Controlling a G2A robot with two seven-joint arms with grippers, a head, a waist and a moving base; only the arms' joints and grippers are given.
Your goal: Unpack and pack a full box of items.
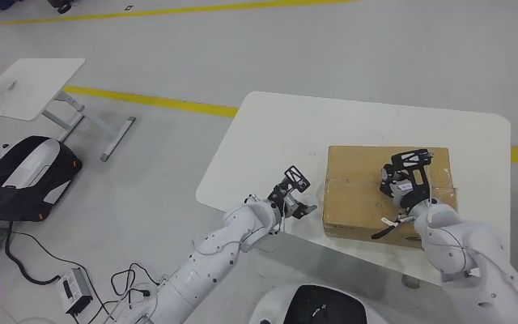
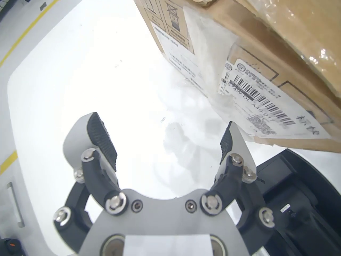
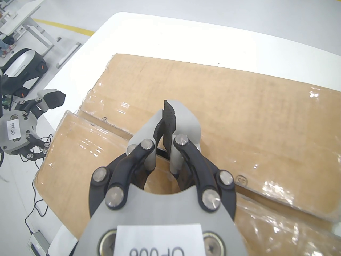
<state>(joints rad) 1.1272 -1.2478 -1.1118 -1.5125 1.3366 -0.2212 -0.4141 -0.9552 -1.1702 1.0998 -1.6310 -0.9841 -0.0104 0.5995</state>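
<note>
Top view, from the left: over the left part of the white table (image 1: 267, 138), the left gripper (image 1: 296, 191) is being held just beside the left side wall of the cardboard box (image 1: 356, 170), apart from it. Its jaws are being held spread wide with nothing between them, as is being shown in the left wrist view. This is probably so that the wall carrying the barcode label (image 2: 266, 102) can be steadied, or a flap taken once one is freed. The box is being supported on the right part of the table with its top flaps lying closed. Glossy clear tape (image 3: 88, 139) is being seen across the flaps, so unpacking is judged not yet begun. Farther right, the right gripper (image 1: 402, 174) is being held over the box top, its jaws pressed together on nothing. The tips are being pointed at the seam (image 3: 112, 126) between the two flaps. Clenched like this, they are judged to be serving as a narrow wedge for splitting the tape or prying up a flap.
</note>
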